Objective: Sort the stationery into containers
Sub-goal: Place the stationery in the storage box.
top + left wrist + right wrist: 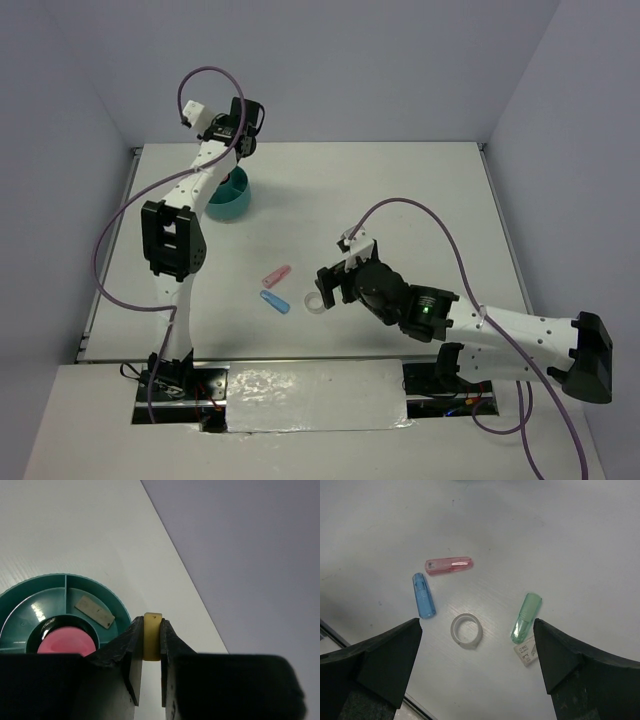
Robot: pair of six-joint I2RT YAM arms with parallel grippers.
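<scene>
The round teal organiser point(231, 197) stands at the far left; in the left wrist view point(30, 597) its central well holds a pink object point(67, 643) and one outer compartment holds a flat beige piece point(94, 611). My left gripper point(246, 132) point(152, 632) hangs above and just beyond the organiser, shut on a small pale-yellow block point(152, 625). My right gripper point(331, 287) point(476, 625) is open above the clear-white tape ring point(466, 630) point(316, 303). The pink stick point(449, 565) point(275, 274), light-blue stick point(424, 595) point(274, 301) and a green stubby stick point(526, 617) lie around the ring.
A small white printed label point(526, 653) lies against the green stick. The table's near edge point(332, 632) runs close to the blue stick. The table's far edge and the grey wall point(240, 555) are just beyond the left gripper.
</scene>
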